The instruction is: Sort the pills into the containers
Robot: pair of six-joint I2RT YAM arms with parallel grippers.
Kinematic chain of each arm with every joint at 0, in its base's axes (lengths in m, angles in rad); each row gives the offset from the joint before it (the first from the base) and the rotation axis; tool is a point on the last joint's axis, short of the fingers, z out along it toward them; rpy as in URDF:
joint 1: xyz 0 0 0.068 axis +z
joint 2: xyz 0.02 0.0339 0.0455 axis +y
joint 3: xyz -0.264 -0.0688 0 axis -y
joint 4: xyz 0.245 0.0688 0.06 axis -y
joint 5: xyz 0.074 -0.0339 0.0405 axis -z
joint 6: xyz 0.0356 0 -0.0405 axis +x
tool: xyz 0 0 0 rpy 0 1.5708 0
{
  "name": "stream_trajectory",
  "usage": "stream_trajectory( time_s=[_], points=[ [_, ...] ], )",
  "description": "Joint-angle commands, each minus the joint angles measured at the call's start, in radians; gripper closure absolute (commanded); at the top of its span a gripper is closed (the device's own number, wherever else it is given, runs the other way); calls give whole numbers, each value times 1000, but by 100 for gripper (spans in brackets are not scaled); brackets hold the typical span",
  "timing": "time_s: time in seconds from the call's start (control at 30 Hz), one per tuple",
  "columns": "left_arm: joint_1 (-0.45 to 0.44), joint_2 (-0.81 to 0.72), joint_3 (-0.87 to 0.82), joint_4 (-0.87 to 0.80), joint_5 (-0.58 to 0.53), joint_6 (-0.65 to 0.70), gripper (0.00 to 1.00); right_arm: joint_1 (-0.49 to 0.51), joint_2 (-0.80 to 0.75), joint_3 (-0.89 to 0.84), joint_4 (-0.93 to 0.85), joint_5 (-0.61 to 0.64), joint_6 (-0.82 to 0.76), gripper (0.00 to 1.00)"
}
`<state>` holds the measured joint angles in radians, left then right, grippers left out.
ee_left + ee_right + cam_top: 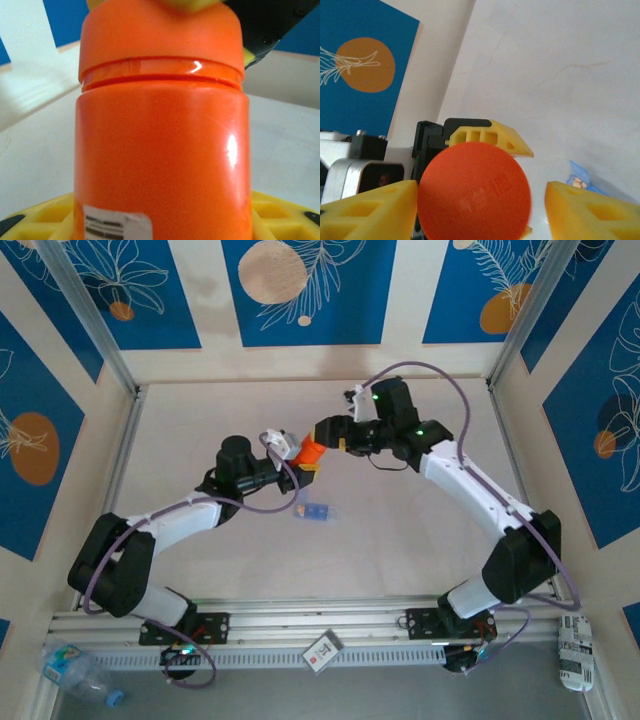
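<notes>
Grip status: the left hand (305,460) pinches the orange bottle (160,165) low on its body, with yellow fingers showing on either side of the base in the left wrist view. The right hand (481,200) stands spread about the cap (474,192). One finger lies against the cap's rim and the other stands off with a visible gap, so the cap is not clamped. The bottle's long axis points cap-first into the right hand, which meets the cap face-on. The pill organiser strip (317,512), pale blue and translucent, lies flat on the worktop (400,540), just on the near side of the bottle and between the two arms. Its long axis runs roughly left to right. The left hand is slightly the nearer of the two. A few pale specks, probably pills (577,182), show inside the strip in the right wrist view; the bottle's contents cannot be seen. Judged from this, cap removal is the step in hand, followed by tipping the bottle toward the strip. Bare worktop surrounds the strip on all sides, and the aluminium side rails (120,470) stand well apart from it.
</notes>
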<state>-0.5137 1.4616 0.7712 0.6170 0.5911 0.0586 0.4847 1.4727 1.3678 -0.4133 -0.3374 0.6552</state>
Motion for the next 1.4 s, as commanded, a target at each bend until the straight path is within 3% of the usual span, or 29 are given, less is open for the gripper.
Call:
stream_trajectory(
  time_s=[0.0, 0.2, 0.37, 0.7, 0.9, 1.03, 1.17, 1.23, 1.37],
  points=[
    [26, 9, 52, 121, 104, -51, 100, -26, -103, -17, -23, -45, -38, 25],
    [55, 37, 91, 124, 271, -144, 100, -44, -93, 57, -126, -38, -307, 19],
    [66, 39, 114, 98, 339, -176, 100, -46, -2, 170, -257, -156, -513, 18],
    [69, 45, 123, 94, 368, -192, 100, 4, 92, 245, -304, -190, -563, 20],
    [69, 49, 123, 93, 374, -192, 100, 25, 108, 246, -293, -198, -551, 32],
    [69, 52, 122, 93, 377, -193, 100, 26, 115, 246, -272, -204, -525, 49],
    [69, 55, 118, 91, 376, -190, 100, 30, 114, 230, -224, -219, -472, 61],
    [69, 58, 117, 92, 371, -189, 94, 31, 109, 218, -197, -206, -440, 64],
    [68, 58, 90, 125, 336, -195, 64, 29, 96, 192, -149, -110, -378, 71]
  ],
)
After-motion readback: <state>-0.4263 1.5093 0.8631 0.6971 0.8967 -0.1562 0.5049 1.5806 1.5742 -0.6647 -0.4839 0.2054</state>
